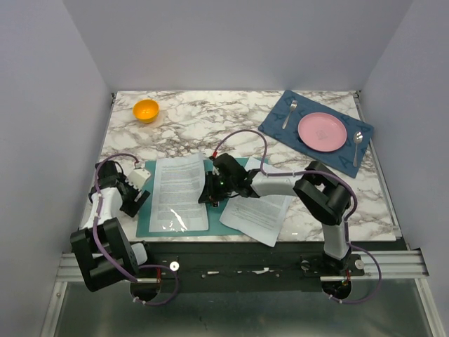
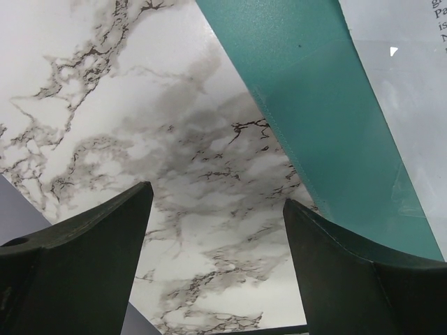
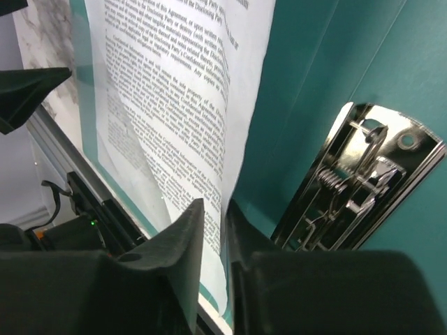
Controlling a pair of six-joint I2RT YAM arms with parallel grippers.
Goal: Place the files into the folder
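The left arm is folded, and its left gripper [image 2: 216,202] hovers with jaws apart over marble just left of the folder [image 1: 144,228]. One of the files [image 1: 179,193] lies on the folder's left half. Its print is too small to read. The right arm reaches leftward across the folder, its right gripper [image 3: 215,209] clamped on that sheet's right edge beside the folder's metal clip [image 3: 356,181].

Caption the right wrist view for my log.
Right hand pinches a printed sheet over the open teal folder, beside its metal clip.
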